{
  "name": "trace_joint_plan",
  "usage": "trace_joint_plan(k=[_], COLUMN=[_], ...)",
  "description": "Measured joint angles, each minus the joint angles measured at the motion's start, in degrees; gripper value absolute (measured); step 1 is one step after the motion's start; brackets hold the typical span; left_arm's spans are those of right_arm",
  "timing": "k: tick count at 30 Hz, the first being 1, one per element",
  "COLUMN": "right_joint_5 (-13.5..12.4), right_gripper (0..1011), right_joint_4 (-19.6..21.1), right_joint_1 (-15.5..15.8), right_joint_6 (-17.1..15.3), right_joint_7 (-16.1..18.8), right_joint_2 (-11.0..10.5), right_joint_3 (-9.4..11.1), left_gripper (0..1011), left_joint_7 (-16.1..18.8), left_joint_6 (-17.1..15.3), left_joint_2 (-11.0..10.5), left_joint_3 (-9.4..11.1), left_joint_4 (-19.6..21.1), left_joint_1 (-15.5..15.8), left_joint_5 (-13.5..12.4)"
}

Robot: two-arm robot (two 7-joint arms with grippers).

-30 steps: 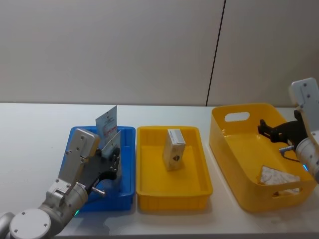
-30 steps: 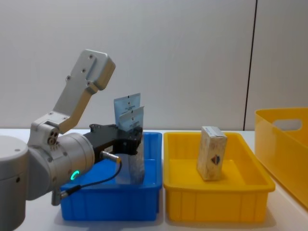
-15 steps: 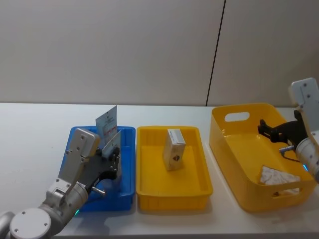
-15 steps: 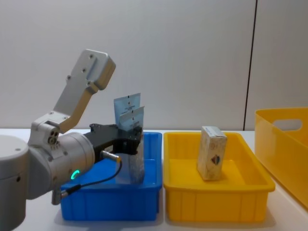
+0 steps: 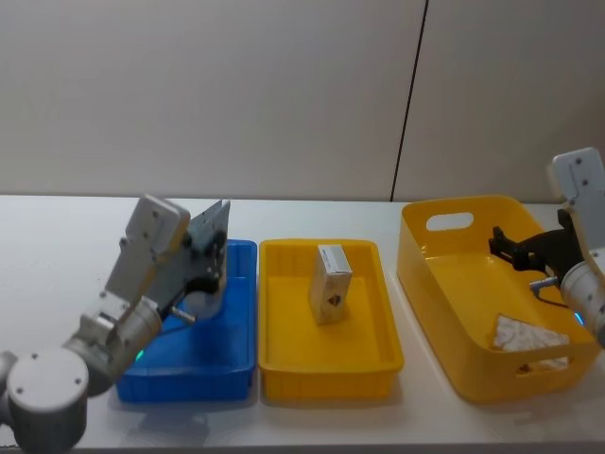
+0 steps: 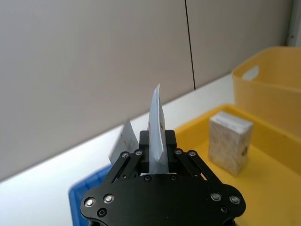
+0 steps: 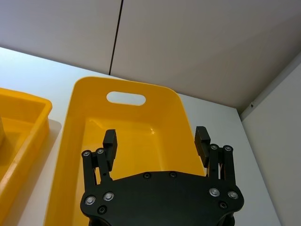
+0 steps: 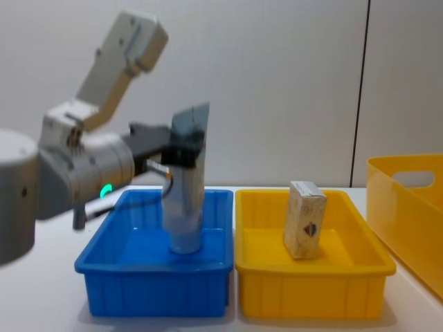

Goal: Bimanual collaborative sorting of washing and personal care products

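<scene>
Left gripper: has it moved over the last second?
Yes. The left gripper, shut on a tube, has risen from level with the rim of the blue bin to well above it.

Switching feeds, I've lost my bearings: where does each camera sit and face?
Head: high, looking down at blue bin, yellow tray and yellow basket; both arms show.
Chest: low, facing across bin and tray; left arm shows.
Left wrist: behind the left gripper, shut on a tube.
Right wrist: behind the open right gripper, above the basket.
Shared: head, chest, left wrist all see the carton.
</scene>
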State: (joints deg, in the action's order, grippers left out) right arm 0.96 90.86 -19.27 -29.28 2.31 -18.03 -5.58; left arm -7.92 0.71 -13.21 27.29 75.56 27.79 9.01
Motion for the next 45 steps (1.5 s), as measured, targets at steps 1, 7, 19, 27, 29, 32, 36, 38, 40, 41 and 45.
trace_joint_plan(k=[1,7,19,27,29,32,36,38,40,41,45], right_joint_5=[0.0,0.0,0.0,0.03,0.13,0.24,0.53,0.64,0.69,0.71,0.71], right_gripper=[1003,1003,1003,1004,1003,1003,1003,1003,1004,1003,1003], right_joint_4=[0.0,0.0,0.0,-0.01,-0.09,-0.24,-0.56,-0.81,-0.94,-1.02,-1.15], right_joint_1=[0.0,0.0,0.0,0.0,0.0,0.01,0.08,0.11,0.13,0.14,0.19], right_joint_6=[0.0,0.0,0.0,0.16,0.64,1.42,3.38,5.02,6.04,6.99,8.88], right_joint_7=[0.0,0.0,0.0,0.0,0.04,0.19,0.79,1.4,1.84,2.27,3.29], right_joint_2=[0.0,0.0,0.0,0.02,0.03,0.03,-0.02,-0.06,-0.08,-0.1,-0.11], right_joint_3=[0.0,0.0,0.0,-0.02,-0.15,-0.43,-1.05,-1.54,-1.81,-2.12,-2.75], left_gripper=[173,175,173,173,173,173,173,173,173,173,173], left_joint_7=[-0.12,-0.63,-4.97,-9.82,-11.23,-12.91,-15.87,-17.69,-19.12,-19.65,-21.65], left_joint_6=[-0.04,0.02,0.91,2.37,2.89,3.6,5.22,6.31,7.31,7.7,9.11], left_joint_2=[-0.11,-0.18,0.62,1.77,2.18,2.71,3.65,4.25,4.74,4.91,5.62], left_joint_3=[-0.15,-0.99,-3.68,-4.87,-4.95,-4.97,-4.81,-4.6,-4.39,-4.33,-3.95], left_joint_4=[0.51,2.28,5.67,5.92,5.43,4.52,2.14,0.36,-1.42,-2.04,-5.08], left_joint_1=[0.54,2.55,6.6,8.84,9.57,10.57,12.59,13.94,15.21,15.63,17.71], left_joint_5=[-0.19,-0.42,3.4,7.58,8.69,9.9,11.65,12.56,13.21,13.44,14.2])
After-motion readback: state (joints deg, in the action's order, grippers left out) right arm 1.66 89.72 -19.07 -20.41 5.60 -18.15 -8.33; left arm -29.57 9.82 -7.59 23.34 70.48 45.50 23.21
